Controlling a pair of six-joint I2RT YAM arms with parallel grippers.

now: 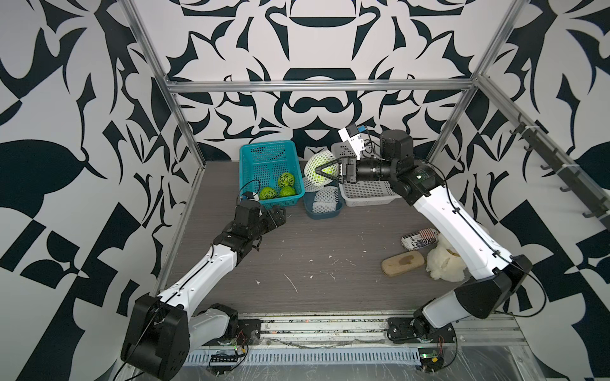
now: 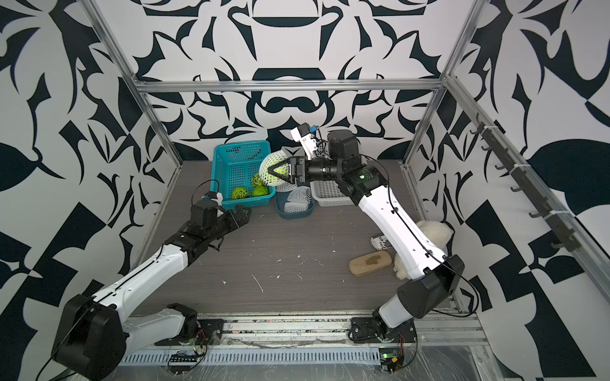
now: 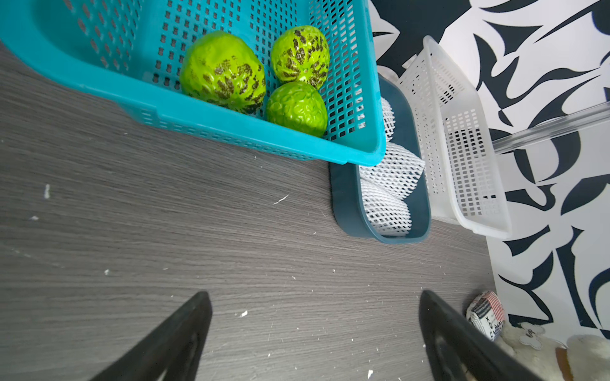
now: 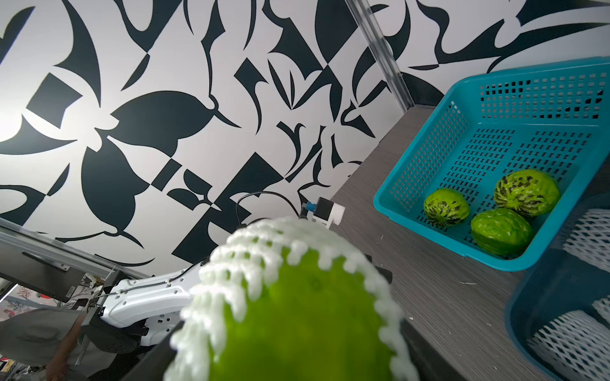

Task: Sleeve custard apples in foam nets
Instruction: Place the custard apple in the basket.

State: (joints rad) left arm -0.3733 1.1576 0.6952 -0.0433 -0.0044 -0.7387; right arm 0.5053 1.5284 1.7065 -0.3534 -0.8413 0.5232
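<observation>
Custard apple, netted, seemingly clamped in right pincer; left pincer wide, empty.

We see glossy, bumpy-skinned custard apples in a smooth, perforated teal plastic basket, soft white foam nets, and a matt wood-grain tabletop.

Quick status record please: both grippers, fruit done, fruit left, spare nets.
left gripper: open, empty, over the table beside the teal basket
right gripper: shut on sleeved apple, held in the air
bare apples: three, in teal basket
spare nets: in blue tray, between teal basket and white basket
</observation>
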